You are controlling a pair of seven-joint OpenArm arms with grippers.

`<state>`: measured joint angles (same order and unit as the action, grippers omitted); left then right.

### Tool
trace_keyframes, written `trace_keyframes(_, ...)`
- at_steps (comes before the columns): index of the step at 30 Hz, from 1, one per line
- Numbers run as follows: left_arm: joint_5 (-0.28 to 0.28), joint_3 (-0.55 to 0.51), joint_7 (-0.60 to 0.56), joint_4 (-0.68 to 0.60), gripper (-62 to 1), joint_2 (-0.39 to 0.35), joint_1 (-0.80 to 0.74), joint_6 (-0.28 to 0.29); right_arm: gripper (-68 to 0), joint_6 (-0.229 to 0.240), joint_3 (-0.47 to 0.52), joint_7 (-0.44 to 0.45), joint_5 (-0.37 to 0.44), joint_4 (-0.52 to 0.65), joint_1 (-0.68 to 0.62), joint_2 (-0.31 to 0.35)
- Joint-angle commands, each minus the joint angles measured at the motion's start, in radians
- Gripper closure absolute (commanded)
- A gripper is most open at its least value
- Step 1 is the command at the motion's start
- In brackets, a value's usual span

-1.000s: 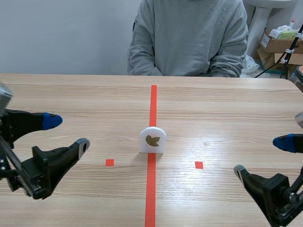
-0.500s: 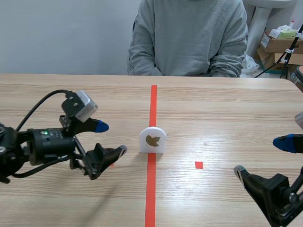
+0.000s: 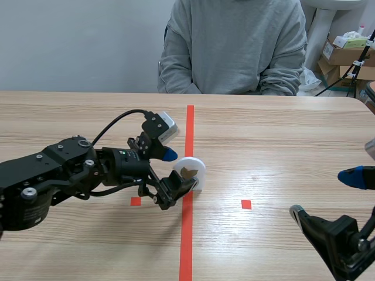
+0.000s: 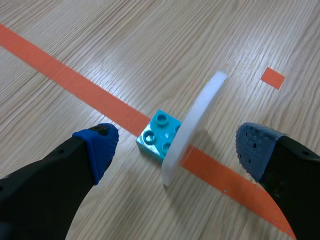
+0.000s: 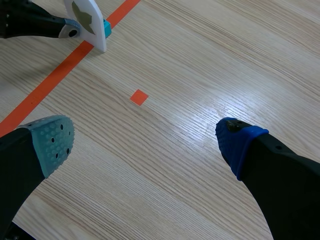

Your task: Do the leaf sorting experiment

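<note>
A white arched card (image 3: 190,171) with a brown leaf picture stands on the red centre line, held upright by a small teal brick (image 4: 159,133) behind it. My left gripper (image 3: 174,168) is open around the card, one finger on each side, not touching it; in the left wrist view the card (image 4: 191,130) shows edge-on between the blue pads (image 4: 98,148). My right gripper (image 3: 332,201) is open low at the near right, far from the card (image 5: 88,18), which the right wrist view shows well ahead of it.
A person in a grey sweatshirt (image 3: 234,47) sits across the table. Cardboard boxes (image 3: 343,55) stand off the table at the back right.
My left arm has swung in from the near left to the table's middle, and its open fingers now straddle the leaf card. The right arm has not moved.
</note>
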<state>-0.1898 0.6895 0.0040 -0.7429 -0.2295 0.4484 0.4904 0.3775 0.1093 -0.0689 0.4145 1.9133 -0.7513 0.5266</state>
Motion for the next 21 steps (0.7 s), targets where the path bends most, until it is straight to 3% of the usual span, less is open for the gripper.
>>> trace_keyframes(1, 0.04, -0.007, -0.01, -0.035, -50.6, 0.011, 0.004, -0.005, -57.8, -0.004, 0.009, 0.015, 0.006, 0.016, 0.003, 0.007)
trace_keyframes(4, 0.079, -0.003, -0.011, -0.035, -50.6, 0.023, 0.003, -0.005, -57.8, -0.004, 0.009, 0.015, 0.006, 0.016, 0.003, 0.007)
trace_keyframes(11, 0.085, -0.003, -0.009, -0.035, -50.6, 0.029, 0.003, -0.014, -57.8, -0.004, 0.009, 0.015, 0.006, 0.016, 0.003, 0.007)
trace_keyframes(15, 0.127, -0.003, -0.006, -0.035, -50.6, 0.029, 0.001, -0.017, -57.8, -0.004, 0.009, 0.015, 0.007, 0.016, 0.003, 0.007)
trace_keyframes(19, 0.129, -0.003, -0.006, -0.035, -50.5, 0.029, 0.0, -0.017, -57.8, -0.004, 0.009, 0.015, 0.007, 0.016, 0.003, 0.007)
trace_keyframes(21, 0.128, -0.003, -0.007, -0.035, -47.9, 0.03, 0.0, -0.017, -57.8, -0.004, 0.009, 0.014, 0.007, 0.016, 0.003, 0.007)
